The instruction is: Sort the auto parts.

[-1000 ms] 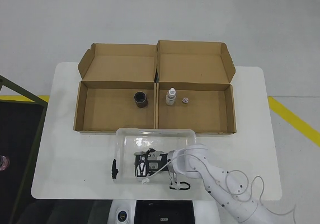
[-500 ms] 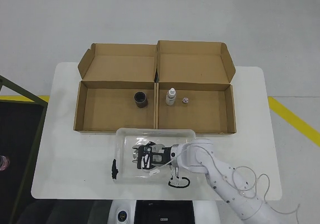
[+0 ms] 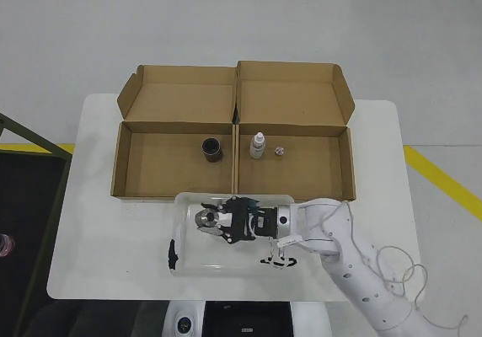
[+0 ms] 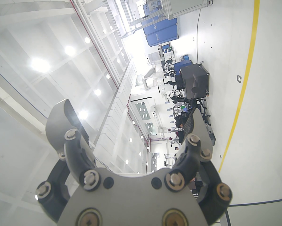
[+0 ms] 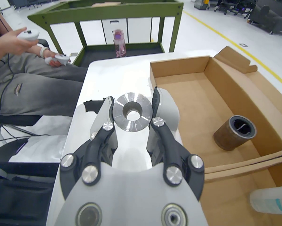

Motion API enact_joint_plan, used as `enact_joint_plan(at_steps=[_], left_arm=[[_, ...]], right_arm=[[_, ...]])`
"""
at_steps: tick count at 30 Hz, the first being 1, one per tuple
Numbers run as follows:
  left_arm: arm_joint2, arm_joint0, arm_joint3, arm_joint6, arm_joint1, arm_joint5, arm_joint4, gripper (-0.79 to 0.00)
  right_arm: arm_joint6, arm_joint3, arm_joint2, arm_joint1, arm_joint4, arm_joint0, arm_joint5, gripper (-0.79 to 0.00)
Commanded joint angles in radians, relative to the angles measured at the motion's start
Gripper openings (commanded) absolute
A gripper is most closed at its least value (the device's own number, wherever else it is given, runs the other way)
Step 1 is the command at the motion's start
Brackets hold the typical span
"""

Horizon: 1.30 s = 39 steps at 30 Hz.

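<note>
My right gripper (image 5: pixel 133 104) is shut on a silver metal disc (image 5: pixel 132 115) with a centre hole, pinched at its rim. In the top view this gripper (image 3: pixel 210 221) holds the disc (image 3: pixel 205 220) over the far left part of the clear plastic tray (image 3: pixel 234 196). Beyond it stands the left cardboard box (image 3: pixel 157 164) with a dark cylinder (image 3: pixel 213 150) inside, also seen from the right wrist (image 5: pixel 235 132). The right box (image 3: pixel 308 164) holds a white bottle (image 3: pixel 259 145) and a small round part (image 3: pixel 279 151). My left gripper (image 4: pixel 129 111) is open, pointing out across the room.
A small black part (image 3: pixel 172 253) lies on the white table just left of the tray. The black piece at the tray's near right corner belongs to my right arm. Both box lids stand open at the far side. A green cart (image 5: pixel 108 8) stands beside the table.
The right gripper has risen and turned, and the silver disc now shows between its fingers.
</note>
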Motion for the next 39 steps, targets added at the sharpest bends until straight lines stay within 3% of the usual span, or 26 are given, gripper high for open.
enact_joint_plan(at_steps=[1,18,28,39], left_arm=[[0.000,0.000,0.000,0.000,0.000,0.000,0.000,0.000],[0.000,0.000,0.000,0.000,0.000,0.000,0.000,0.000],[0.000,0.000,0.000,0.000,0.000,0.000,0.000,0.000],[0.000,0.000,0.000,0.000,0.000,0.000,0.000,0.000]], right_arm=[[-0.012,-0.011,0.030,0.005,0.029,-0.003,0.000,-0.785],[-0.048,-0.066,0.165,0.030,0.220,-0.038,0.042,-0.785],[-0.036,-0.032,0.129,0.027,0.215,-0.003,0.089,-0.785],[0.017,0.041,0.013,0.009,0.109,0.088,0.146,-0.785]])
